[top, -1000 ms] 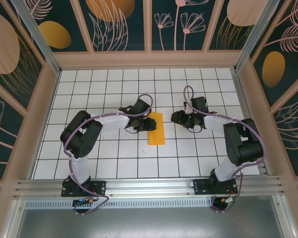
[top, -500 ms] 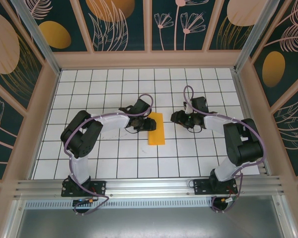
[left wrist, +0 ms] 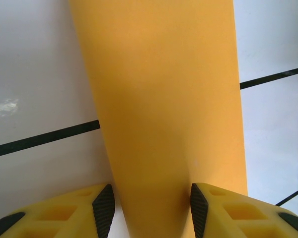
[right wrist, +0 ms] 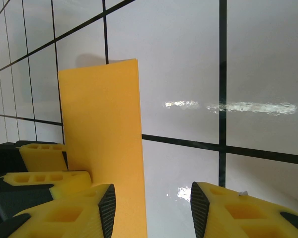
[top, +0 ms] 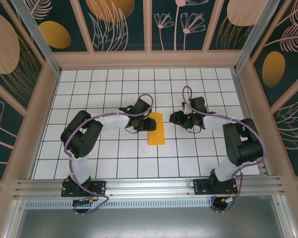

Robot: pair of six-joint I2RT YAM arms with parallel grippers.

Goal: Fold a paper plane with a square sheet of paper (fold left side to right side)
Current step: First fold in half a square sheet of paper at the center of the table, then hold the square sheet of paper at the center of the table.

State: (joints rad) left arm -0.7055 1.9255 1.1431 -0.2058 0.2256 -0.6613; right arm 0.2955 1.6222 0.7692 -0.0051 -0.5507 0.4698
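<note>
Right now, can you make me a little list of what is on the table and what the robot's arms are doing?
paper: orange paper, folded into a tall rectangle, lying flat
table: white tiles with black lines
left end effector: open, at the paper's left edge, the paper between its fingers
right end effector: open, to the right of the paper, not touching it
plane: not made yet

A robot test cell (lab-like): gridded white table (top: 114, 163), aluminium rail (top: 149, 186), leaf-patterned wall panels (top: 119, 25).
</note>
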